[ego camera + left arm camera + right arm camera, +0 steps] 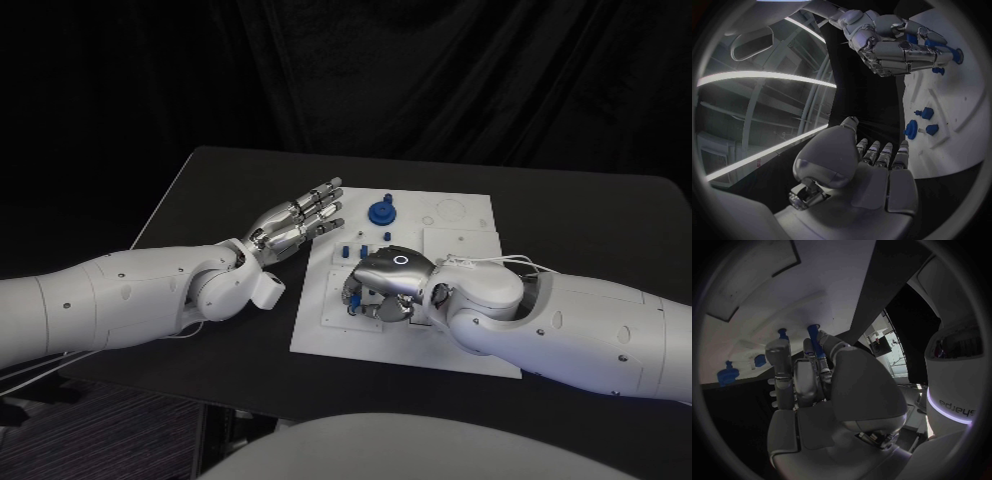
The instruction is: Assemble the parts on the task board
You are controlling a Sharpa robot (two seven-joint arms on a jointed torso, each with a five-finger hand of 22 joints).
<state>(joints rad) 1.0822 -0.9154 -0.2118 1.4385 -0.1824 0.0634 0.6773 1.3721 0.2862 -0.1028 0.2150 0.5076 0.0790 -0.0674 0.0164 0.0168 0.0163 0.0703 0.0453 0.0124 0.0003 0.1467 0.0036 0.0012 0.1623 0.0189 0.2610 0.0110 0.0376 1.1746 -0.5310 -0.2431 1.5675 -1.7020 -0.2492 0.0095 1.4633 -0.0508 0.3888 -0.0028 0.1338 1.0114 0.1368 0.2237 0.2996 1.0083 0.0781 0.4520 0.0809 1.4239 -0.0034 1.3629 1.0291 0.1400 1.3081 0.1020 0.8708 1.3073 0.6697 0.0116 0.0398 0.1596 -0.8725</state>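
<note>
Right fingers: curled down over the near part of the task board (450, 232); a blue part (816, 342) is seen gripped between them in the right wrist view, standing up past the fingertips. The right hand (387, 283) is viewed from behind in the head view, but the grip is visible there.
Left fingers: stretched out flat and apart, nothing held; the left hand (293, 226) is held just beside the board's edge, over the tabletop (577, 215).
Left wrist view: the right hand (895, 42) is shown from the front, bent over the board with a blue piece among its fingers.
Round blue knob (381, 212): found on the board, beyond the right fingers and beside the left fingertips.
Small blue pegs (355, 250): lying on the board between the two hands, close to the right fingers.
</note>
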